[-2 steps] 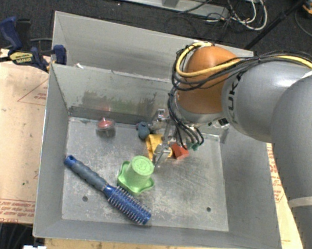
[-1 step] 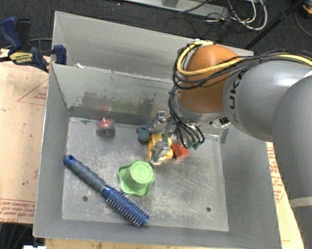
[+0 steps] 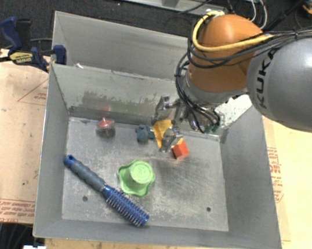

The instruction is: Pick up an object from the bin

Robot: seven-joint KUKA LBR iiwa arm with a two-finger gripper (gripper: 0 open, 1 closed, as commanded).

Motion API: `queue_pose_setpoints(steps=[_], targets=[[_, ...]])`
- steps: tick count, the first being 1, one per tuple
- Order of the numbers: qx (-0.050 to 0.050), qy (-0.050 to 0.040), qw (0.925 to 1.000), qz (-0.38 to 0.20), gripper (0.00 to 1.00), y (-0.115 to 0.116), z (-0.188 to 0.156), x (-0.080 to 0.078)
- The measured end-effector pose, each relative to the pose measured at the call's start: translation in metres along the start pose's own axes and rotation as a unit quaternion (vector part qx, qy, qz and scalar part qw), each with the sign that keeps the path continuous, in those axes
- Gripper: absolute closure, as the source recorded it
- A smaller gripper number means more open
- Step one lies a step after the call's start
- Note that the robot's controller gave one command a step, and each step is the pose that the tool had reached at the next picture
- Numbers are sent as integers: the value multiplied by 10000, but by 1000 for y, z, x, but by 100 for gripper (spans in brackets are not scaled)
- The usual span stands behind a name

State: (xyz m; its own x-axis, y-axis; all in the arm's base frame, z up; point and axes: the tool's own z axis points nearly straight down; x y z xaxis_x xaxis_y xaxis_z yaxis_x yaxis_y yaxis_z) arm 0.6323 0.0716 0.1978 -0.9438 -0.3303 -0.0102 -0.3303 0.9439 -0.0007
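Your claw (image 3: 167,136) is low in the bin, close to the back wall and a little right of the middle, and it points down at the floor. From this angle you cannot tell whether it is released or clenched, because the wrist and its cables cover much of it. The grey arm (image 3: 305,74) comes in from the upper right, and the rounded orange cover (image 3: 223,49) on its wrist sits directly above the claw. The grey metal bin (image 3: 54,134) has sloping walls and a flat, scuffed floor. The longest thing in it is a blue brush (image 3: 107,192), which lies on a slant near the front. Its handle end is toward the left wall and its bristled head is toward the front centre. Just beside the brush, on the far side of its head, a green cup (image 3: 137,176) rests near the middle of the floor. The small things lie in a loose row along the back of the floor. A yellow piece (image 3: 161,130) sits right at the claw's tip, on its left, and the claw partly hides it, so you cannot tell whether it is gripped or only touched. A small orange block (image 3: 180,150) lies just beside the claw on its right. A small blue-grey piece (image 3: 143,133) lies near the yellow piece, to its left. Further left and well apart from the claw is a small grey piece with a red top (image 3: 106,126).
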Motion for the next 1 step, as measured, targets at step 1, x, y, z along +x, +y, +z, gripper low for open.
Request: queue_pose_setpoints(steps=[1], targets=[[-1, 1, 9824, -1866, 100, 11, -114, -18]])
